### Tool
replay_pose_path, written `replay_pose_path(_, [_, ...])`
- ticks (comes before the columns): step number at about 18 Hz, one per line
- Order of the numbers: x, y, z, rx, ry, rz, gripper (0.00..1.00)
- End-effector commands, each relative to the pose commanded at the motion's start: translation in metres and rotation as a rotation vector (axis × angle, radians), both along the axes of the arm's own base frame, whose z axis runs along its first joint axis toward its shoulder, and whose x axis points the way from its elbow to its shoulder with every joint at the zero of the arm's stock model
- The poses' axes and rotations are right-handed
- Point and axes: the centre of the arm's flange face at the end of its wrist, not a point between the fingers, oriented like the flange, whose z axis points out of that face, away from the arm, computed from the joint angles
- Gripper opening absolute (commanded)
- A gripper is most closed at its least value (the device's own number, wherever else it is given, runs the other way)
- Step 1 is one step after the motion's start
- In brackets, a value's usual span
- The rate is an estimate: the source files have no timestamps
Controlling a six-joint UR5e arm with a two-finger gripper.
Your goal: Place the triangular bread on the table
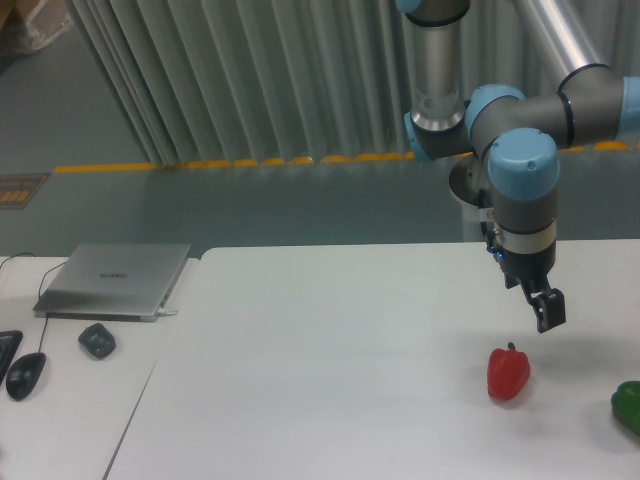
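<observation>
Bread of the triangular kind does not show anywhere in this view, neither on the tabletop (330,370) nor at the hand (549,310). The hand hangs at the end of the arm (523,190) above the right part of the tabletop, its dark fingers pointing down and spread apart, holding nothing. Just below and to the left of the hand, a red bell pepper (508,372) stands on the tabletop, apart from the fingers. A green pepper (629,406) lies at the right edge. On the adjoining desk (70,400) sit a closed laptop (115,280) and a mouse (25,374).
</observation>
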Motion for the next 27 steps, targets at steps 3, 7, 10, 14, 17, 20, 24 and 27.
replay_pose_path(3, [-0.007, -0.003, 0.0, 0.014, -0.007, 0.021, 1.0])
replay_pose_path(7, [-0.046, -0.028, 0.006, 0.055, 0.011, 0.104, 1.0])
replay_pose_path(10, [-0.08, -0.053, 0.011, 0.084, 0.042, 0.164, 1.0])
replay_pose_path(14, [-0.113, -0.077, 0.013, 0.114, 0.033, 0.177, 1.0])
replay_pose_path(17, [-0.133, -0.096, 0.012, 0.138, 0.015, 0.14, 1.0])
replay_pose_path(20, [-0.149, -0.106, 0.007, 0.152, 0.026, 0.067, 1.0])
replay_pose_path(24, [-0.168, -0.111, 0.006, 0.186, 0.067, 0.094, 1.0])
replay_pose_path(27, [-0.189, -0.113, -0.001, 0.24, 0.128, 0.13, 1.0])
